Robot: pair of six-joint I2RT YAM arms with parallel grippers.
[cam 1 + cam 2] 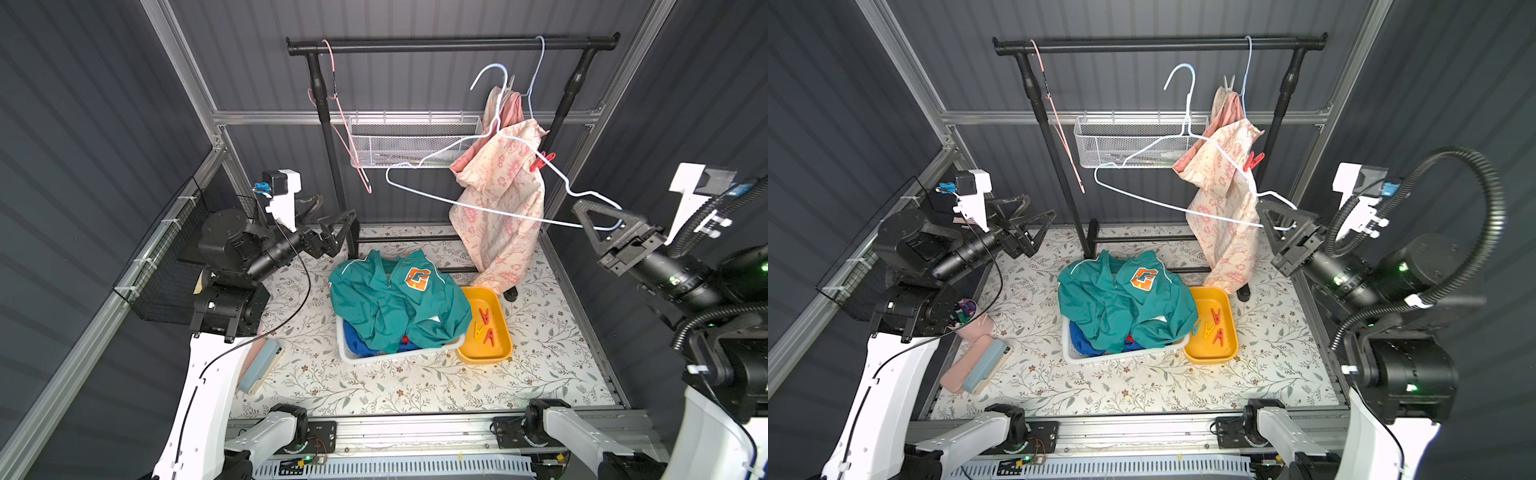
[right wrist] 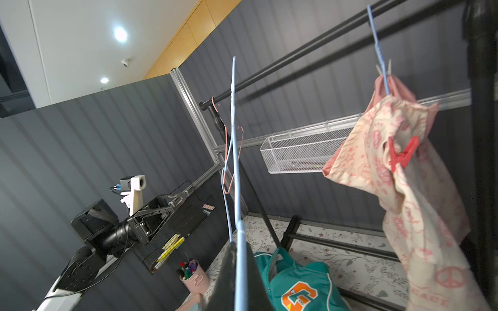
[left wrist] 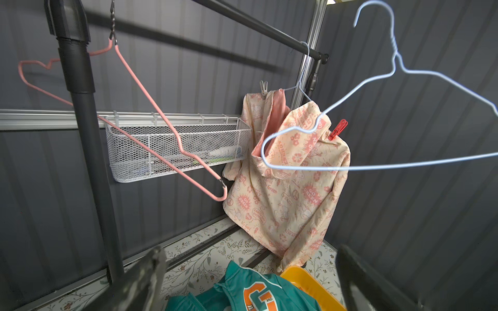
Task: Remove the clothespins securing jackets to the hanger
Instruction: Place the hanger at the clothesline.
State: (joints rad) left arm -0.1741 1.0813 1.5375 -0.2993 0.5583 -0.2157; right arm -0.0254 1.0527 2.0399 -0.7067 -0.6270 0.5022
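My right gripper (image 1: 579,210) (image 2: 239,255) is shut on the end of a bare light-blue wire hanger (image 3: 394,47), held in the air in front of the rack. A cream floral jacket (image 1: 498,237) hangs bunched from a second blue hanger (image 1: 538,62) on the rail. A red clothespin (image 1: 541,161) (image 3: 337,129) and a whitish-grey clothespin (image 3: 263,88) are clipped on it. The teal jacket (image 1: 382,307) lies over a blue jacket (image 1: 353,338) in a white basket (image 1: 399,356). My left gripper (image 1: 332,212) (image 3: 250,269) is open and empty by the rack's left post.
A yellow tray (image 1: 505,328) right of the basket holds several loose clothespins (image 1: 485,322). A bare pink hanger (image 1: 349,137) hangs at the left end of the black rail (image 1: 436,43). A white wire basket (image 1: 407,141) is on the back wall. A pink pen cup (image 1: 967,316) stands at the left.
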